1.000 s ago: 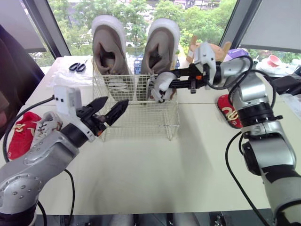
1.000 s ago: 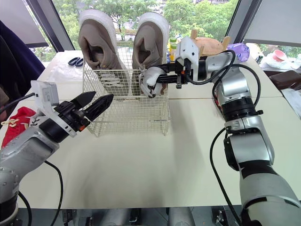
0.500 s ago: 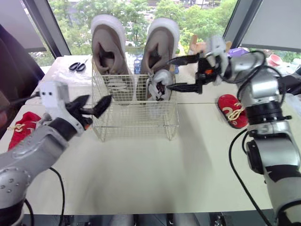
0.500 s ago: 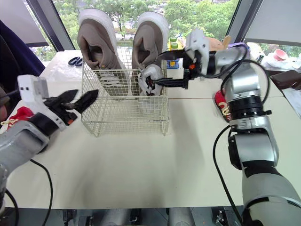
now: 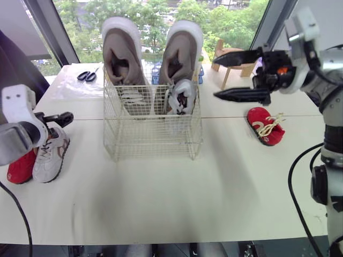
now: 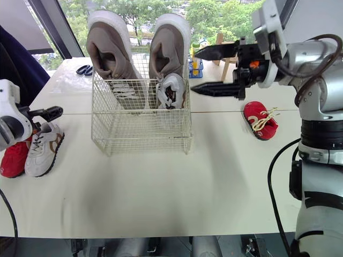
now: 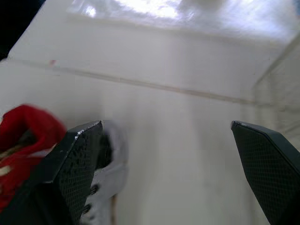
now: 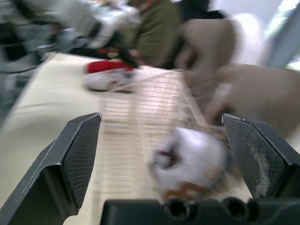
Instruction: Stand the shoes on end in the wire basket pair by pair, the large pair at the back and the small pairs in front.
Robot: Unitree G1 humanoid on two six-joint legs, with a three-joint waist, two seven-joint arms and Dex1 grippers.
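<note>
Fingers (image 5: 238, 55) splayed empty, left gripper (image 7: 165, 123) and right gripper (image 5: 214, 76); right wrist view adds perhaps a person (image 8: 159, 26).

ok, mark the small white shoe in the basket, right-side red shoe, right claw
small white shoe (image 5: 180, 98): left eye view, middle of its upper.
right-side red shoe (image 5: 262, 128): left eye view, red upper.
right claw (image 5: 215, 77): left eye view, midway between fingertips.

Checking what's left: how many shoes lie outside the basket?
3: a white shoe and a red shoe side by side on the left, and a second red shoe right of the wire basket. None appears hidden.
</note>
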